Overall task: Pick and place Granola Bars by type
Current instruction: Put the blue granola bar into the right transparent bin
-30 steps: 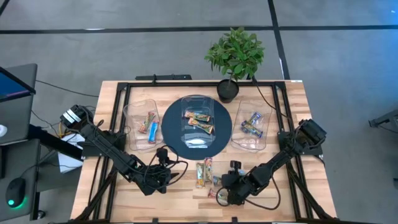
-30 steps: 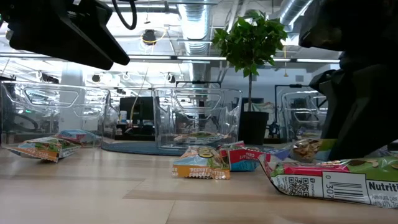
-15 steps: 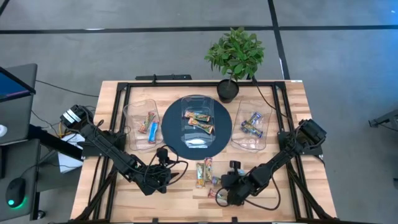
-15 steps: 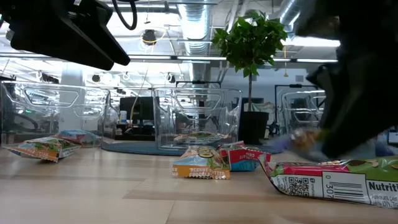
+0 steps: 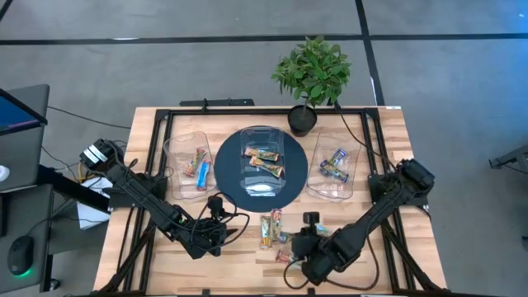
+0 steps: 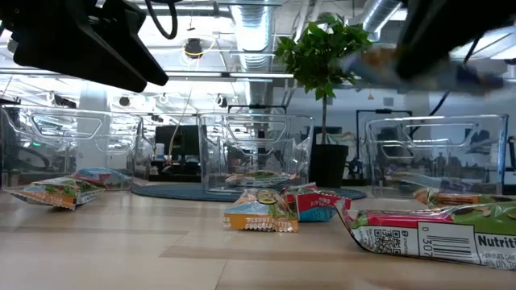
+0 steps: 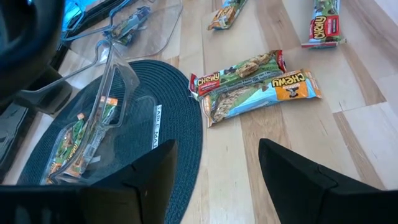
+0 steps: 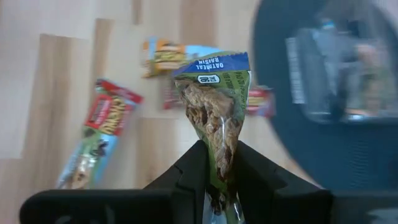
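Right wrist view: a green-and-blue oatmeal raisin bar [image 8: 214,118] stands pinched between the right gripper [image 8: 216,163] fingers, lifted above the wooden table [image 8: 68,81], where a red bar [image 8: 93,140] and others lie. Seen from above, the right gripper [image 5: 307,257] hangs near the front edge. The left gripper [image 7: 214,177] waits by the round mat [image 7: 177,143], fingers wide apart and empty.

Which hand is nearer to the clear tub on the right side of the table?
The right hand. It is in front of the right tub, holding an oatmeal raisin bar. The left hand is farther, beyond the middle tub.
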